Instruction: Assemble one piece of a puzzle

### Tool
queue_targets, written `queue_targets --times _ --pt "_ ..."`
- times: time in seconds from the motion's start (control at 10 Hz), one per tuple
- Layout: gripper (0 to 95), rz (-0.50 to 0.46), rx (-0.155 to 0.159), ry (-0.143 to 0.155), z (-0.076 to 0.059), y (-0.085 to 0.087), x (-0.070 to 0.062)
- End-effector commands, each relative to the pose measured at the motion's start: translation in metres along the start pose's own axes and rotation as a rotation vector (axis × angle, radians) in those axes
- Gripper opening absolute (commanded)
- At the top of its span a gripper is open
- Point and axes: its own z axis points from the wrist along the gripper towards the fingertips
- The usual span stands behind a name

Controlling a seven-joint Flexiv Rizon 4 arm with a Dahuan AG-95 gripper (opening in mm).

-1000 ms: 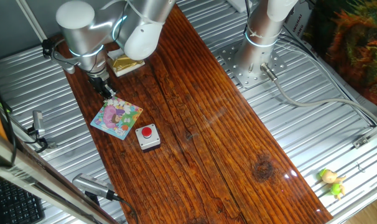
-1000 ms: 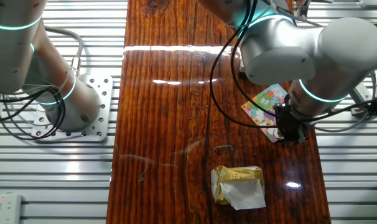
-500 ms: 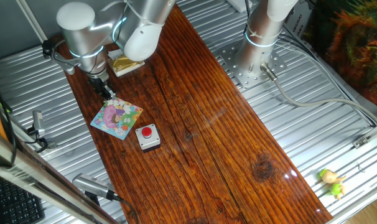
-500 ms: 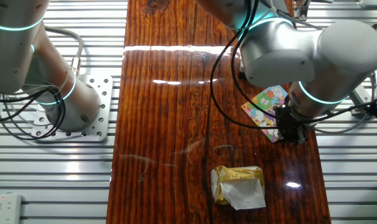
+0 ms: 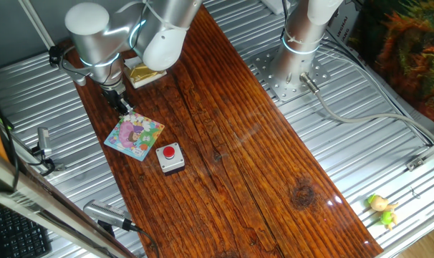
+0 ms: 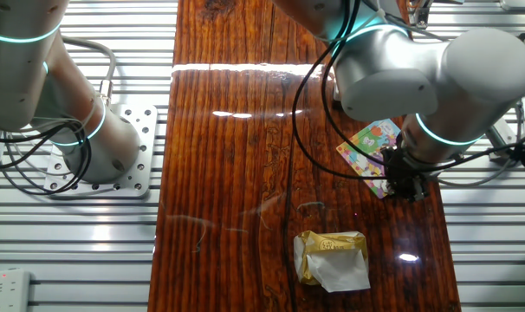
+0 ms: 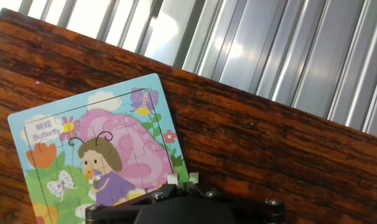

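Observation:
The puzzle (image 5: 134,136) is a small square board with a pink-purple cartoon figure, lying flat near the left edge of the wooden table. It also shows in the other fixed view (image 6: 371,146) and fills the lower left of the hand view (image 7: 101,149). My gripper (image 5: 125,109) points down at the board's corner nearest the arm, and the other fixed view shows it there too (image 6: 407,187). In the hand view the gripper (image 7: 182,180) has its fingers close together, right at the board's green corner.
A grey box with a red button (image 5: 170,158) stands just beside the puzzle. A yellowish-gold box (image 5: 145,73) lies behind the arm, and the other fixed view shows it as well (image 6: 332,258). Ribbed metal flanks the wooden table (image 5: 260,172). A small toy (image 5: 382,209) lies far right.

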Motion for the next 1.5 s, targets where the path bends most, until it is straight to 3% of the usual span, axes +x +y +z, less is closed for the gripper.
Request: queue_targets --times 0.1,0.9,1.2,1.5 --pt "0.0 0.002 0.001 0.001 0.0001 -0.0004 -0.0001" --pt "0.0 0.021 0.012 0.003 0.0000 -0.0004 -0.0001" --pt "57.0 0.008 0.015 -0.003 -0.0003 -0.0004 -0.0001" --pt "57.0 0.002 0.014 -0.008 -0.0008 -0.0003 -0.0001"
